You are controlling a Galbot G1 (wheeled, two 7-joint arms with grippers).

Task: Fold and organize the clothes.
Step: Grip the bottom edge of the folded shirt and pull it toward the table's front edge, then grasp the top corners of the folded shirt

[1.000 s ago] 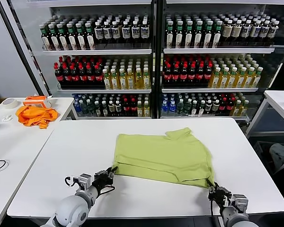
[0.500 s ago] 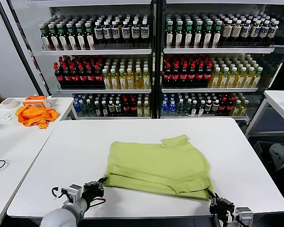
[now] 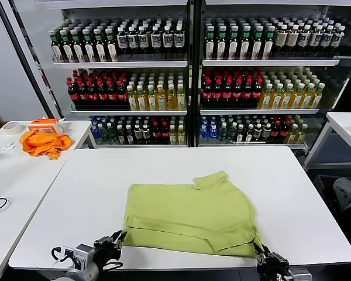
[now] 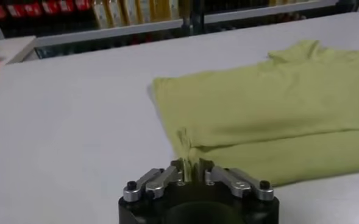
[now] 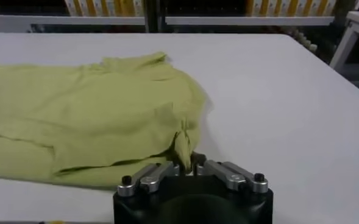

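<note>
A yellow-green T-shirt (image 3: 190,216) lies folded on the white table (image 3: 76,193), near its front edge, one sleeve sticking up at the far side. My left gripper (image 3: 118,239) is opening at the shirt's near left corner (image 4: 185,155) at the table's front. My right gripper (image 3: 258,249) is opening at the near right corner (image 5: 183,146). No white print shows. The shirt also shows in the left wrist view (image 4: 270,115) and in the right wrist view (image 5: 88,115).
An orange cloth (image 3: 45,142) and a tape roll (image 3: 11,127) lie on a side table at the left. Drink coolers full of bottles (image 3: 187,70) stand behind the table. Another white table (image 3: 348,126) is at the right.
Both grippers have pulled back toward the table's front edge, dragging the shirt nearer and slightly left. Both are now opening at the corners.
</note>
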